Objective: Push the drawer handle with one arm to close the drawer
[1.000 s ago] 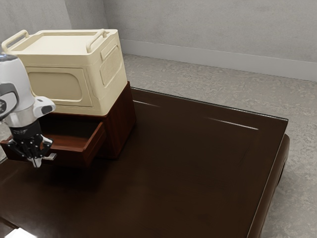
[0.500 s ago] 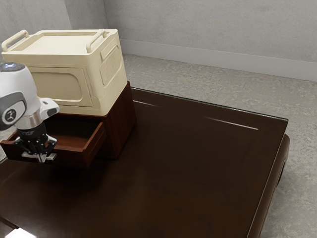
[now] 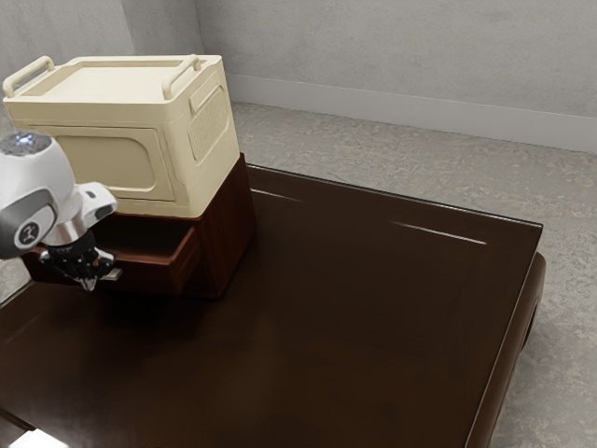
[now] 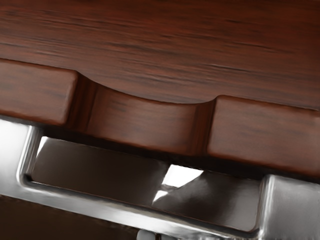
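Arm (image 3: 35, 210) comes in at the exterior view's left, and it has moved closer to the cabinet (image 3: 227, 233) in the last half second. The end effector (image 3: 90, 283) is down at the handle (image 3: 114, 274), apparently bearing on it from outside; whether it is apart or together, I cannot tell. Next to the right, the drawer (image 3: 154, 277) has slid partway in: its front now stands nearer the cabinet, and less of its side shows. So the push seems to be working, but the job is unfinished, as the drawer is still partly out. It likely wants the same steady, straight push, since an off-centre one could slip off the handle or skew the drawer.

The drawer is reddish-brown wood with visible grain, and the wrist view shows a shallow scoop (image 4: 145, 120) in its top edge. The handle is a shiny metal loop with a long opening, standing off the front beside that scoop. Farther right, the cabinet rests on the dark, glossy surface (image 3: 364, 308), with the cream box (image 3: 107, 159) on top; neither cabinet nor box has visibly shifted.
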Motion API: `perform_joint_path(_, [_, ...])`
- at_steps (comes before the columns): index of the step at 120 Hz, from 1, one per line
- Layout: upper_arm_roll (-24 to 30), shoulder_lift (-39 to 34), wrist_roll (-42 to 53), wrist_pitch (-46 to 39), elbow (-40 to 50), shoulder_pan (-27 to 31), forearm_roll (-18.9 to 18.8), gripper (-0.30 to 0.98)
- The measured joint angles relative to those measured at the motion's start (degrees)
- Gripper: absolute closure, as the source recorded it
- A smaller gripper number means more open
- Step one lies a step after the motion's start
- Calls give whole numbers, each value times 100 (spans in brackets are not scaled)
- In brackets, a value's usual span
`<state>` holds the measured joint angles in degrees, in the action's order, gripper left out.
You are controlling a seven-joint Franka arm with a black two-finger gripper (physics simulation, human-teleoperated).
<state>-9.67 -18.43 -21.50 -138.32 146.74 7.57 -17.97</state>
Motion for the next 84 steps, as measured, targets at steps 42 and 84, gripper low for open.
perform_joint_path(42, [-9,632,-11,-1290,-254,82,-153,77])
perform_joint_path(84, [-16,1380,-16,-1894,-761,88,-259,77])
